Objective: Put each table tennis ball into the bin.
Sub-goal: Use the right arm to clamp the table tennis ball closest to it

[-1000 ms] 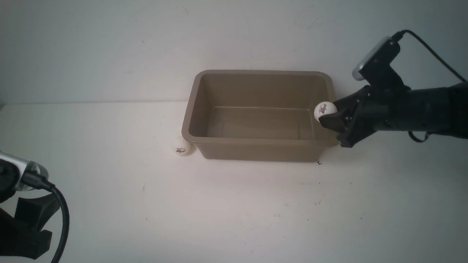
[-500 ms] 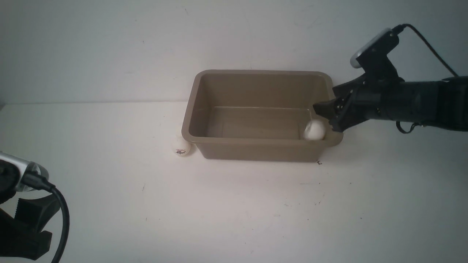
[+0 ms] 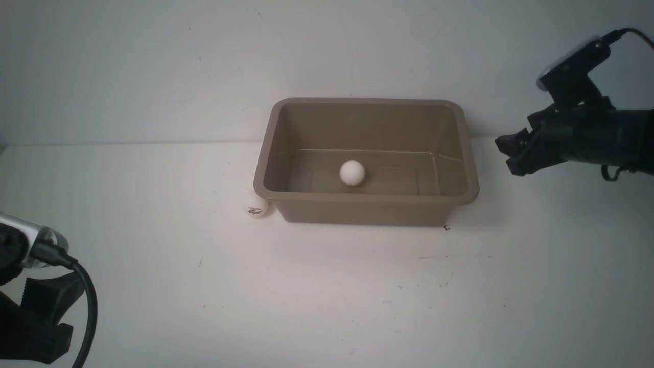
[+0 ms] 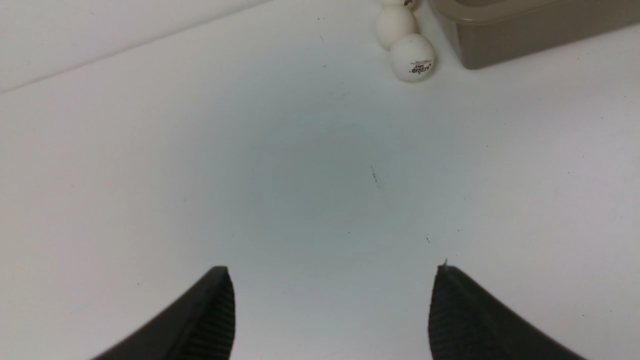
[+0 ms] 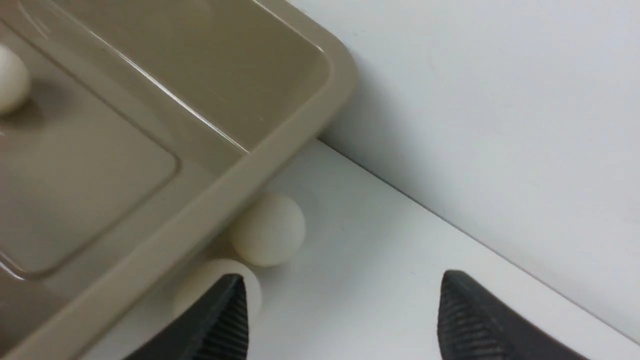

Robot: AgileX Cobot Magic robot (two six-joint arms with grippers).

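The taupe bin (image 3: pixel 368 196) stands at the table's middle back. One white ball (image 3: pixel 352 173) lies on its floor and also shows in the right wrist view (image 5: pixel 10 80). A logo ball (image 3: pixel 255 205) rests against the bin's left front corner. In the left wrist view it (image 4: pixel 411 57) has a second ball (image 4: pixel 395 27) and the edge of a third (image 4: pixel 400 2) behind it. Two more balls (image 5: pixel 270 227) (image 5: pixel 250 287) lie against the bin's right wall. My right gripper (image 3: pixel 511 151) (image 5: pixel 342 276) is open and empty, right of the bin. My left gripper (image 4: pixel 331 270) is open and empty over bare table.
The left arm's wrist (image 3: pixel 30 306) with its cable sits at the front left corner. A pale wall (image 3: pixel 153 66) rises just behind the bin. The bin's corner (image 4: pixel 525 37) shows in the left wrist view.
My right gripper opened and let the ball go; the ball dropped into the bin and rolled to its middle. The right arm drew back to the right. The left arm has not moved.
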